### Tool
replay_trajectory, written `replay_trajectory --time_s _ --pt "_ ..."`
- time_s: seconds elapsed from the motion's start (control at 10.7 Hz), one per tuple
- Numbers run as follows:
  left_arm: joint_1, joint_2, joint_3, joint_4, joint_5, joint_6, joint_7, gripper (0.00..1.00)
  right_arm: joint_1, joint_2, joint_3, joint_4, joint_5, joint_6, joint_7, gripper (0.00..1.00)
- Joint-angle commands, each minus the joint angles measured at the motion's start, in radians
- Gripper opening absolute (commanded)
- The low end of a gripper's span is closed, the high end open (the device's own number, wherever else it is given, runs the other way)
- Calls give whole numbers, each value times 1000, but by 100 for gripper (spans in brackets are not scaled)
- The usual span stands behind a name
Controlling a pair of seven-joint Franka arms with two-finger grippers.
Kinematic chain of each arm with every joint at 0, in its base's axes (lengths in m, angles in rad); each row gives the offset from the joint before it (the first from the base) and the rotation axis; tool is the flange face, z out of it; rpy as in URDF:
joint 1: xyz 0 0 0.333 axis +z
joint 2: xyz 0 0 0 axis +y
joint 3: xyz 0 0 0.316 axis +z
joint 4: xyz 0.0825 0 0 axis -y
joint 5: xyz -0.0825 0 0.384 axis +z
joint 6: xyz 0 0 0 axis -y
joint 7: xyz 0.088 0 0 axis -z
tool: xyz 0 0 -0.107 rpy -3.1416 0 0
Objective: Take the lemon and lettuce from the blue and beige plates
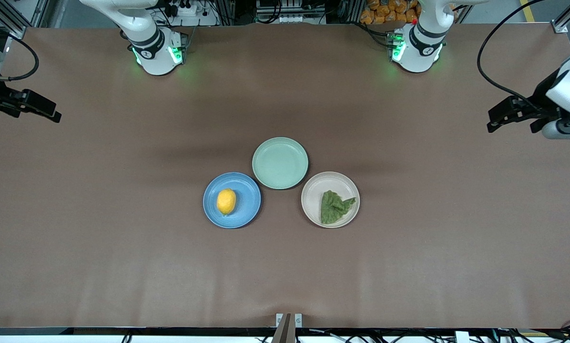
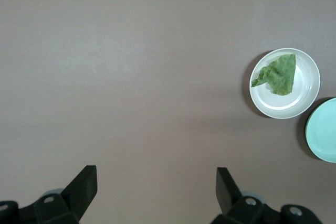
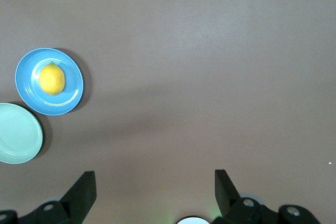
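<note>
Left gripper (image 1: 497,125): mine, up in the air over the bare table at the left arm's end, fingers (image 2: 84,184) spread wide with nothing between them.
Right gripper (image 1: 51,116): also mine, up over the table's right-arm end, fingers (image 3: 84,187) wide apart and empty.
Lemon (image 1: 226,201): lies on the blue plate (image 1: 247,209), a little off its middle, toward the right arm's end.
Lettuce (image 1: 335,206): a crumpled leaf on the beige plate (image 1: 313,190), one tip reaching toward the rim at the left arm's end.
Green plate (image 1: 280,163): bare, farther from the front camera than the other two, just beside both — I cannot tell whether the rims touch.
Risk, lemon: I judge it round and smooth; a pinch off its middle could squirt it out or roll it across the plate.
Risk, lettuce: thin and flat against the dish — fingers coming down too low could scrape the plate or drag it along; too high and I catch only a loose flap that tears or slips.
Risk, plates: they look light and close together, so a nudged rim could push a neighbour.
Room: the table (image 1: 123,262) is wide and bare between each gripper and its plate, so each reach looks open.
Edges: the tight side is the middle, where both arms would converge.
</note>
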Motion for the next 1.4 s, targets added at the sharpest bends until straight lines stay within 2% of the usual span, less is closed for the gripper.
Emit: replay_trajectory --time_s 0.0,0.75,1.12,1.31 --pt "-47 66 -8 37 -18 8 -4 100 -10 8 6 19 10 -8 -6 100" --pt "-264 243 -8 39 -14 207 -312 100 -4 31 7 18 16 -6 -9 100" --pt "-274 327 -7 45 -6 270 -322 100 33 59 7 15 2 0 -10 100" --pt "-280 413 -4 52 -7 341 -341 100 26 109 7 15 11 20 -12 100"
